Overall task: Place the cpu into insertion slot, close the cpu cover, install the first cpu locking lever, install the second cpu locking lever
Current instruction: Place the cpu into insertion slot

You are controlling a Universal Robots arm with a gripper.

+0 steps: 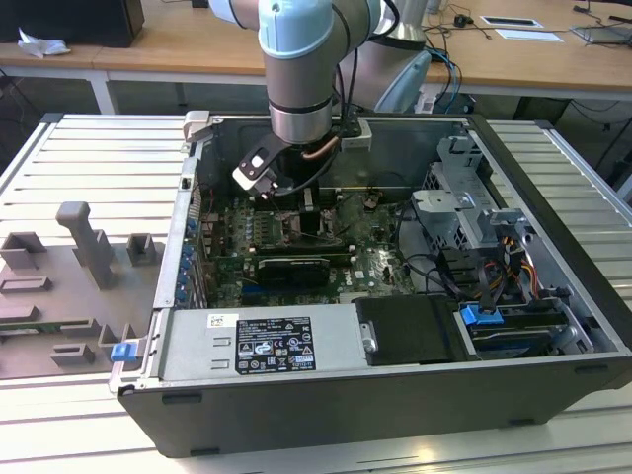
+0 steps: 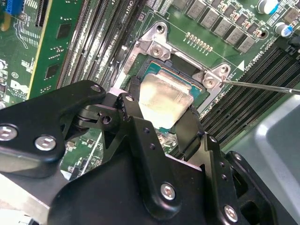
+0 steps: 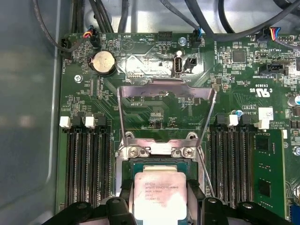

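Between the fingers of your pincer sits the cpu, its pale metal face up. The jaws are drawn in to just the chip's width and press on two opposite edges, so you have it firmly clamped. Directly beneath the pincer lies the insertion slot; its dark, teal-edged bed shows past the chip's far edge in both wrist views. You cannot tell whether the chip is seated or a little above the bed.

Just beyond the fingertips in the first wrist view, the cpu cover stands swung up on its hinge, away from the slot, its cut-out middle showing the green motherboard behind it. A thin locking lever runs slanted beside the slot, close by one finger and unlatched.

Either side of the pincer, banks of long black memory slots flank the socket. Farther ahead of the fingertips a coin battery sits on the board.

From the exterior view, the arm reaches down into the open computer case.
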